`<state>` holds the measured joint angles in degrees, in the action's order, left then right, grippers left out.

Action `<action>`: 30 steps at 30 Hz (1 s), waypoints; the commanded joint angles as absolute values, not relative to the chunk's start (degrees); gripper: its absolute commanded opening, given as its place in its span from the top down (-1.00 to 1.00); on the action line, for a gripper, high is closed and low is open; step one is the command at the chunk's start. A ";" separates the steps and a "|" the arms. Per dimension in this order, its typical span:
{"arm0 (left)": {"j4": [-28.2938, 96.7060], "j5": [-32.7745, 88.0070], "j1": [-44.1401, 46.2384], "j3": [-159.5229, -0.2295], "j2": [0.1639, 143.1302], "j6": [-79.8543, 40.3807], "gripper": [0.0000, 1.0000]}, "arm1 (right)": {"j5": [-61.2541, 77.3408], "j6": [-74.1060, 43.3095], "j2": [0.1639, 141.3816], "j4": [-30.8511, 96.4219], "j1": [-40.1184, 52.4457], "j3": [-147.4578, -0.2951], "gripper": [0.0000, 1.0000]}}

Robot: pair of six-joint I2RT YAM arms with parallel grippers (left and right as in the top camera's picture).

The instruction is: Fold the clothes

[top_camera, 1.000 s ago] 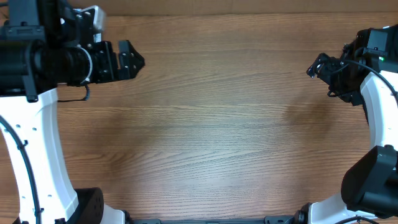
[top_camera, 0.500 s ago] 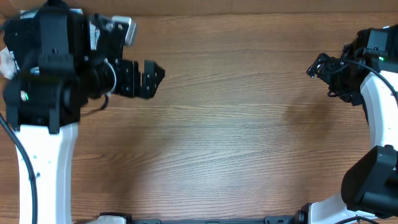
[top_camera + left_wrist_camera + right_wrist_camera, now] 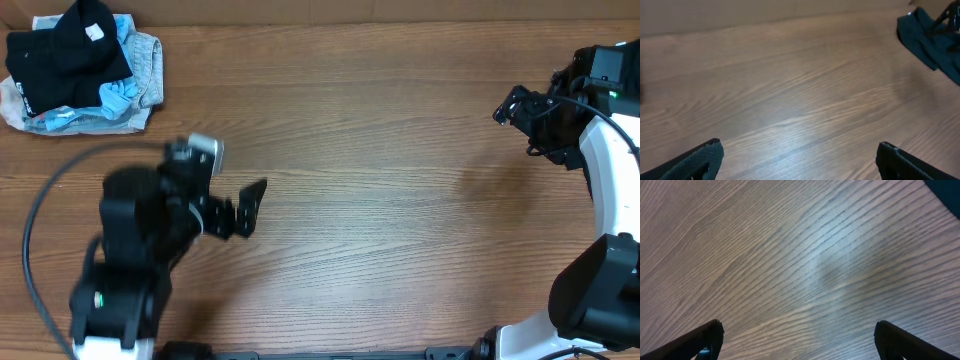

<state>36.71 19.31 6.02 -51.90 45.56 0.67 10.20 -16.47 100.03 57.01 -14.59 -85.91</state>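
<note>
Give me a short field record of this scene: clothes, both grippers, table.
clothes: crumpled pile of soft fabric clothes, unfolded, at the table's far left corner
top of pile: black garment with a white label
beneath: pale blue denim piece
left gripper: jaws open, empty, over bare wood, apart from the pile
right gripper: jaws open, empty, near the right edge
surface: brown wood-grain table

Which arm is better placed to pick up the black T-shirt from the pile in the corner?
Left, probably. The black T-shirt tops a pile on the left arm's side, and the open left gripper is much nearer. The right gripper, also open, sits at the opposite edge.
</note>
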 commanded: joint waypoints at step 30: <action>-3.86 9.45 -4.03 -0.27 0.16 1.10 -0.99 | 10.07 -16.47 99.24 56.88 -14.50 -86.32 -1.00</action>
